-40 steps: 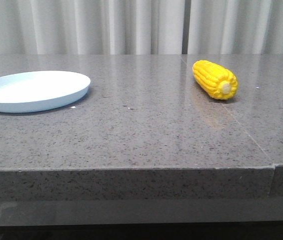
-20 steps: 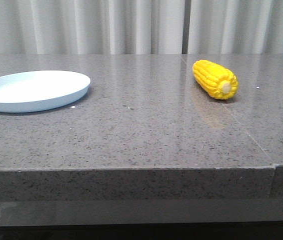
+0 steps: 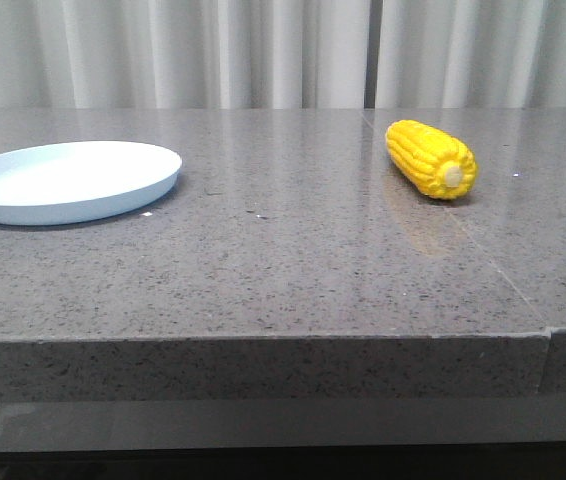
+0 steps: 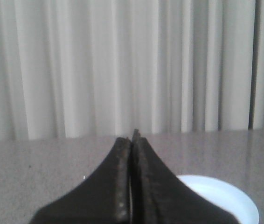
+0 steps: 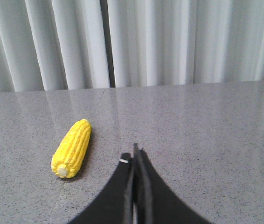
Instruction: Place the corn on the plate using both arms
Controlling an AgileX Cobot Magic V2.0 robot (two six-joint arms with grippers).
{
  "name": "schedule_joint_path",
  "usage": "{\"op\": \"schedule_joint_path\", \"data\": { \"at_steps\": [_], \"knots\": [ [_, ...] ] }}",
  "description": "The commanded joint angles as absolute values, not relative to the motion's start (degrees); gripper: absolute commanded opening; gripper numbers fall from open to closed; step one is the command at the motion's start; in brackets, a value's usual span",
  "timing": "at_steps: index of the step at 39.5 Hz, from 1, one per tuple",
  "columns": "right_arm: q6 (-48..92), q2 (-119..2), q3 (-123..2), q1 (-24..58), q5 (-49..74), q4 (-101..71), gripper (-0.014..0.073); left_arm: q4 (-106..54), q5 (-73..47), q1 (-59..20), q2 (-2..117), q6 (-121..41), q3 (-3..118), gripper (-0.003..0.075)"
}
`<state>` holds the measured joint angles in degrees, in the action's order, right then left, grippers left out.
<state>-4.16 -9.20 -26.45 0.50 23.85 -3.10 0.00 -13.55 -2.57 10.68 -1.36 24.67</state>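
Nothing moved since prev frame: glossy corn point(image 3: 430, 158) on speckled stone table point(image 3: 263, 270), round plate point(image 3: 68, 180) apart; both arms' fingers point(image 4: 131, 154) pressed together.

A grey speckled stone table point(image 3: 283, 270) fills the front view, a thin seam crossing its right side. Pale pleated curtains point(image 3: 163, 50) hang behind it.

A staged test room, lab-like rather than a home kitchen: a bare speckled grey stone table point(image 3: 283, 270) fills the lower frame, and pale pleated curtains point(image 3: 163, 50) close off the whole top, with only a toy-like corn point(image 3: 429, 158) and plate point(image 3: 68, 181).
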Motion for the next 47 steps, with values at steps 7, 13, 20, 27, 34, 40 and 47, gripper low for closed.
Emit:
{"op": "schedule_joint_path", "data": {
  "at_steps": [7, 13, 20, 27, 34, 40, 47],
  "knots": [
    [-3.97, -20.77, -34.6, 0.18, 22.17, -3.36, -0.0067, -0.33, -14.35, -2.56, 21.84, -1.39, 31.04, -0.002],
    [-3.97, -20.71, -34.6, 0.18, 23.6, -3.36, -0.0011, -0.33, -13.85, -2.56, 21.27, -1.39, 31.04, 0.0],
    [-3.97, -20.71, -34.6, 0.18, 24.25, -3.36, 0.0356, -0.33, -13.85, -2.56, 21.27, -1.39, 31.04, 0.0369],
    [-3.97, -20.71, -34.6, 0.18, 24.25, -3.36, 0.064, -0.33, -13.85, -2.56, 21.27, -1.39, 31.04, 0.0699],
    [-3.97, -20.71, -34.6, 0.18, 24.25, -3.36, 0.0649, -0.33, -12.75, -2.56, 21.27, -1.39, 31.04, 0.0627],
    [-3.97, -20.71, -34.6, 0.18, 24.25, -3.36, 0.0649, -0.92, -11.71, -2.56, 23.72, -1.39, 31.04, 0.0592],
    [-3.97, -20.71, -34.6, 0.18, 24.25, -3.36, 0.0649, -3.34, -13.47, -3.26, 34.56, -1.39, 34.08, 0.0585]
  ]
}}
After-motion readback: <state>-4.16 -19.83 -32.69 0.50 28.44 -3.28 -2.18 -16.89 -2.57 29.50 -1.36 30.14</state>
